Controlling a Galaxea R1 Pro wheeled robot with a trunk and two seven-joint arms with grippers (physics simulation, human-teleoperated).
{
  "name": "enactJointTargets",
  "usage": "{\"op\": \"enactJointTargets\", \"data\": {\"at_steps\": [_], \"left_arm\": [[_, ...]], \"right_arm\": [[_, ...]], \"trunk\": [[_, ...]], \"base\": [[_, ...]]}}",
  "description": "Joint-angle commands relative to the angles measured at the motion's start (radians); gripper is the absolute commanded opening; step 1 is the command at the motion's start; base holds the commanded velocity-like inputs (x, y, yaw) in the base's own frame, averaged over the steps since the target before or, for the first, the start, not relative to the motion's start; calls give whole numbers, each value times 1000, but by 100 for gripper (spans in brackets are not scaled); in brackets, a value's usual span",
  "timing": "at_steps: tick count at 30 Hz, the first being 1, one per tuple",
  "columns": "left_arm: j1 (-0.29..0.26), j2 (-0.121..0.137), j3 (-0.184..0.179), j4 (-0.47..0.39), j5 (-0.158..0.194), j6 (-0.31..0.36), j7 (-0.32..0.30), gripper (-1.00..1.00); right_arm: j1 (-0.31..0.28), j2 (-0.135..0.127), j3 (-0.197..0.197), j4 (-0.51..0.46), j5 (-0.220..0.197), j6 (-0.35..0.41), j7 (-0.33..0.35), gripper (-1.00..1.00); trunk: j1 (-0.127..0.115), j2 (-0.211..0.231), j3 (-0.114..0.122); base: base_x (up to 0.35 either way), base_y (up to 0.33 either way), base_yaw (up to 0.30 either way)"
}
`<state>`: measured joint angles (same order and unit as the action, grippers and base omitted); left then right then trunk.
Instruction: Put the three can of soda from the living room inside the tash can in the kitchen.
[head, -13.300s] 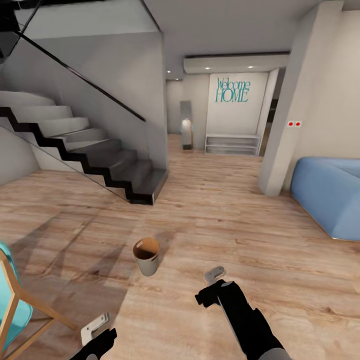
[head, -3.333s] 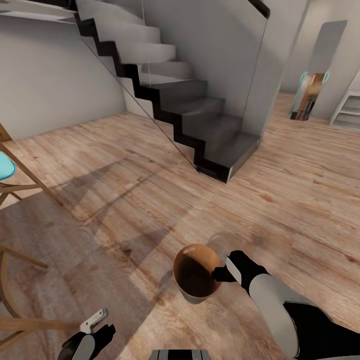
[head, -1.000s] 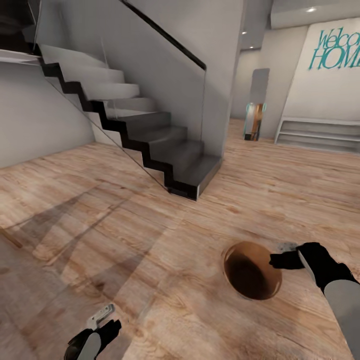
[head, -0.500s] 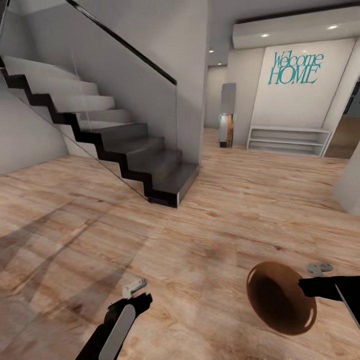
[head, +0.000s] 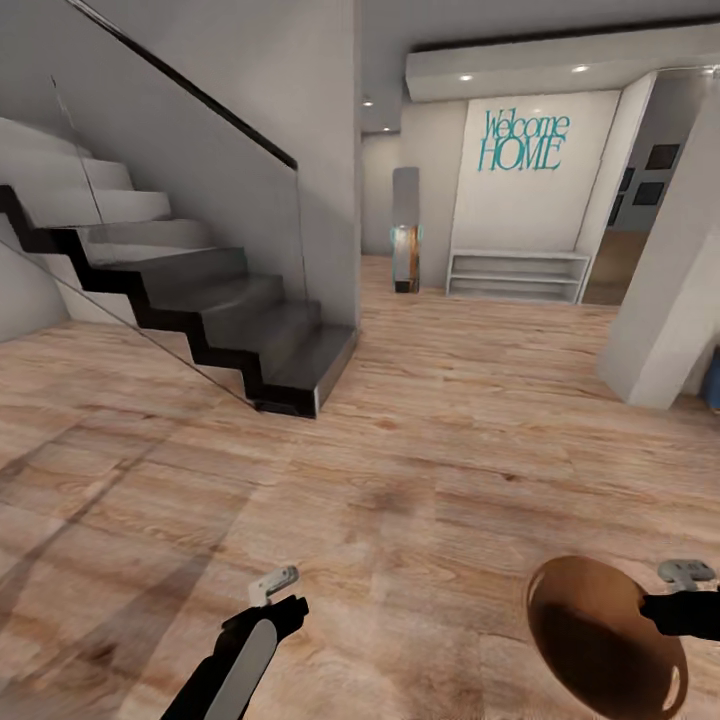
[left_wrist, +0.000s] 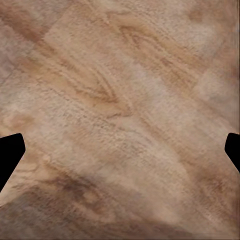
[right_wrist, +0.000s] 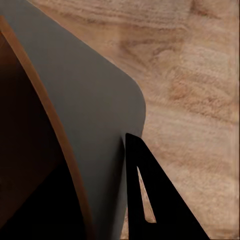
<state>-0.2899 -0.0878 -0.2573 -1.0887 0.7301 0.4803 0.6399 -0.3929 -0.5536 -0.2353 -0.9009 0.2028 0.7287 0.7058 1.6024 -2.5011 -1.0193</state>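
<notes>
The tash can (head: 600, 645), tan outside and dark brown inside, hangs tilted over the wood floor at the lower right of the head view. Its mouth faces the camera. My right gripper (head: 672, 592) is shut on its rim at the right side. In the right wrist view, the can's grey-tan wall (right_wrist: 95, 125) lies against one black finger (right_wrist: 155, 210). My left gripper (head: 275, 590) is low over the floor, left of centre. In the left wrist view it (left_wrist: 120, 152) stands open with nothing between the fingers. The soda cans are out of view.
A black-and-grey staircase (head: 220, 310) with a glass side rises at the left. A white pillar (head: 665, 270) stands at the right, with a blue sofa edge (head: 712, 390) behind it. A low white shelf (head: 518, 275) and a tall mirror (head: 405, 230) stand at the far wall.
The whole picture has shifted left, so the camera has turned right. The tash can stays in my right gripper and sits lower in the picture. The left arm holds its pose.
</notes>
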Motion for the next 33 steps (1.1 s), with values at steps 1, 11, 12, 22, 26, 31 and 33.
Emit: {"op": "enactJointTargets", "data": {"at_steps": [1, 11, 12, 22, 26, 31, 33], "left_arm": [[0, 0, 0, 0, 0, 0, 0, 100], [0, 0, -2, 5, -1, 0, 0, 100], [0, 0, -2, 5, -1, 0, 0, 100], [13, 6, -2, 7, -7, -10, 3, 100], [15, 5, -3, 11, -9, -14, 4, 100], [15, 3, -39, 18, -9, -14, 5, 100], [15, 7, -71, 19, -6, -15, 4, 100]], "right_arm": [[-1, 0, -1, 1, -20, 4, 3, -100], [-3, 1, -1, 16, -22, -3, -11, -100], [-3, 1, 0, 18, -22, -3, -13, -100], [-2, 4, 2, 26, -23, -108, -15, -100], [-2, 5, 0, 28, -24, -155, -15, -100], [-1, 6, -2, 25, -25, -160, -16, -100], [-1, 4, -3, 27, -25, -160, -16, -100]], "trunk": [[0, 0, 0], [0, 0, 0], [0, 0, 0], [0, 0, 0], [0, 0, 0], [0, 0, 0], [0, 0, 0]], "base": [[0, 0, -293], [0, 0, -293], [0, 0, -293], [0, 0, -195], [-4, -35, -20], [-73, -231, -165], [-113, -261, -270]]}}
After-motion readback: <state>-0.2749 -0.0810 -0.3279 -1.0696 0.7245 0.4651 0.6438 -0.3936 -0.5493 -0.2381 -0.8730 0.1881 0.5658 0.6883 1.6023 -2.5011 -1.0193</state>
